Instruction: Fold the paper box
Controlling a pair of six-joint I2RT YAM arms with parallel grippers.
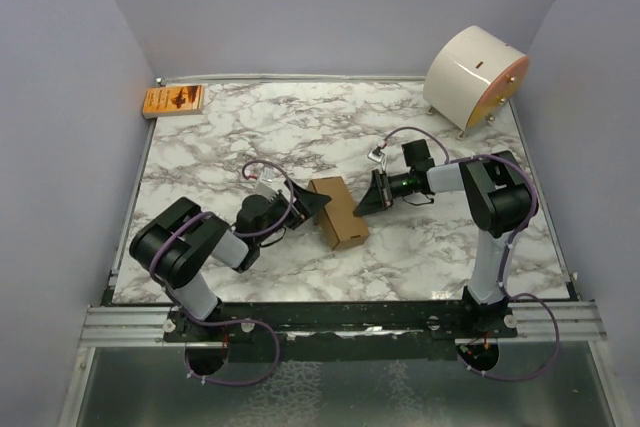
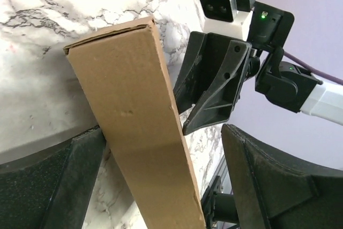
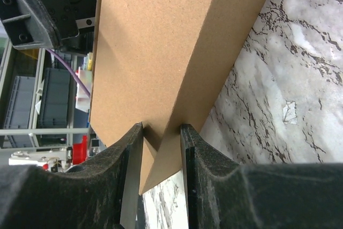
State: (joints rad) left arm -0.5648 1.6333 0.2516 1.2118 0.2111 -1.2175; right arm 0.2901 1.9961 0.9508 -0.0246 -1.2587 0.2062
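The paper box (image 1: 338, 213) is a small brown oblong carton lying on the marble table (image 1: 300, 127) between the two arms. My left gripper (image 1: 318, 201) is at its left side. In the left wrist view the box (image 2: 134, 116) runs between my wide-open left gripper (image 2: 163, 132), close against one finger (image 2: 48, 186) and clear of the other. My right gripper (image 1: 366, 203) is at the box's right side. In the right wrist view the right gripper (image 3: 162, 132) is closed narrowly on an edge of the box (image 3: 161, 41).
A small orange printed packet (image 1: 173, 100) lies at the far left corner. A big white cylinder (image 1: 474, 77) stands at the far right corner. Lilac walls enclose the table on three sides. A metal rail (image 1: 340, 319) runs along the near edge.
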